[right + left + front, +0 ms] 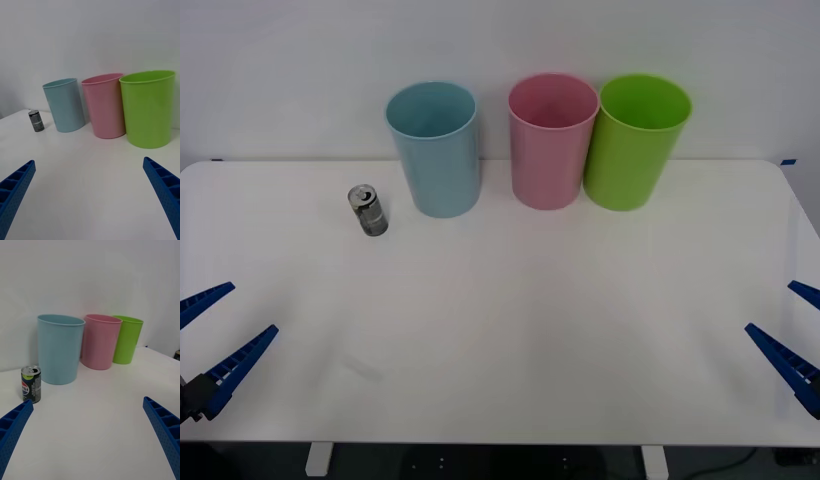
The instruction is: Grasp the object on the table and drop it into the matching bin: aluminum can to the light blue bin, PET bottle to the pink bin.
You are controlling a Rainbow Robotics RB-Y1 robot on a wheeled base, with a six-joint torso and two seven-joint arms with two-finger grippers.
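Down at the near left corner of the table, the left gripper hangs with its blue ribbed fingers spread wide and nothing between them. Opposite it, at the near right corner, the right gripper is spread just as wide, its fingers bare as well.

Out from the left gripper, toward the far edge, the aluminum can stands upright on the left part of the table, its silver pull-tab top showing, well apart from both grippers. It sits just beside the light blue bin, on that bin's left and a little nearer the front edge, not touching it.

Along the far edge three bins stand upright in a row: the light blue bin, then the pink bin at the middle, then a lime green bin close against the pink one.
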